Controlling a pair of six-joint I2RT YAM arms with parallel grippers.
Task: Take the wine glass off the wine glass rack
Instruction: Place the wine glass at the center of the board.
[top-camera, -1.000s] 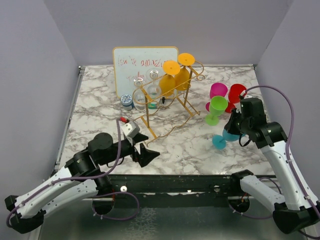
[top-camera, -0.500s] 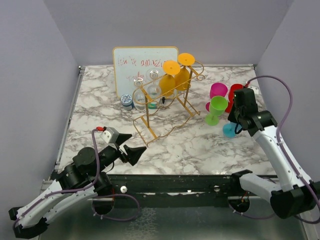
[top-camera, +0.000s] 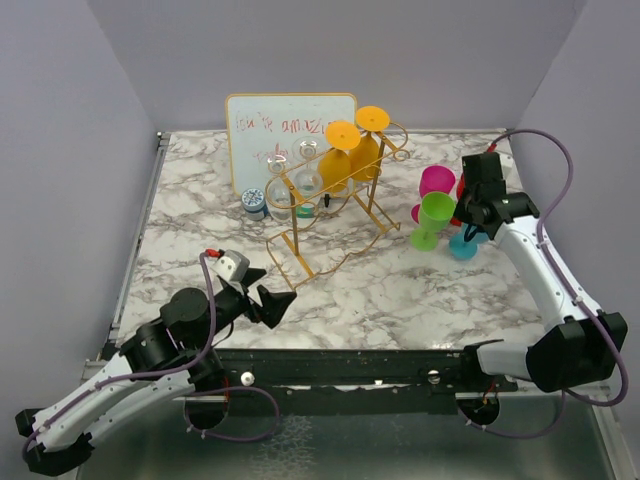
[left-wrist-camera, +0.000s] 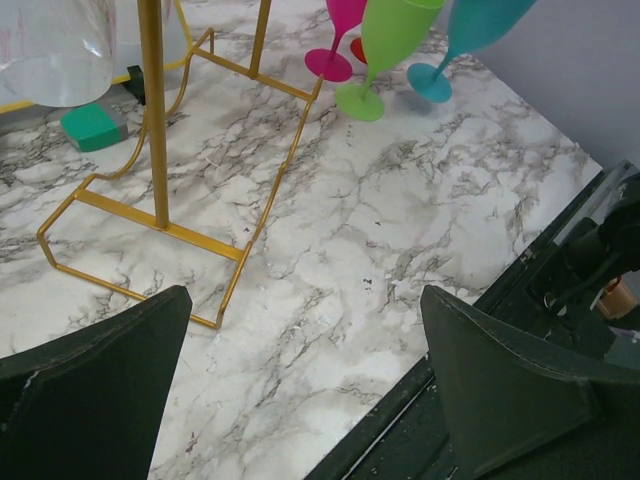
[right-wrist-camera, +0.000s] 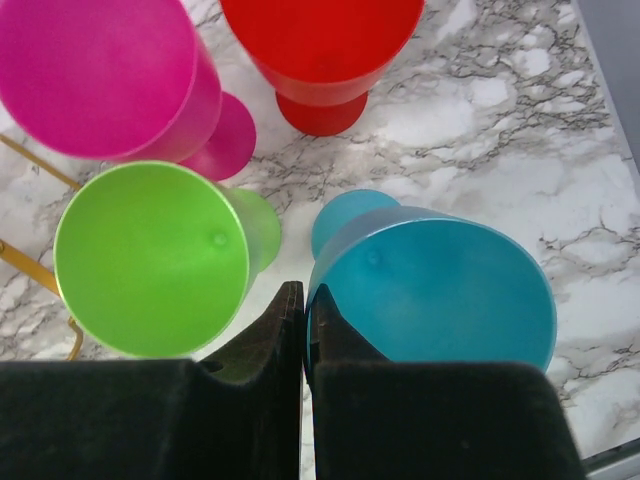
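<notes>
Teal wine glass, rim pinched in the clenched right gripper, had swung over and down right of the wine glass rack, beside the green glass; removal looked nearly done. Left gripper gaped empty before the rack.

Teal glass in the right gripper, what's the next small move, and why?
Probably open the right gripper to let go. Its fingers pinch the rim of the teal glass, and in the left wrist view the foot looks set down on the table beside the green glass, clear of its neighbours.
</notes>
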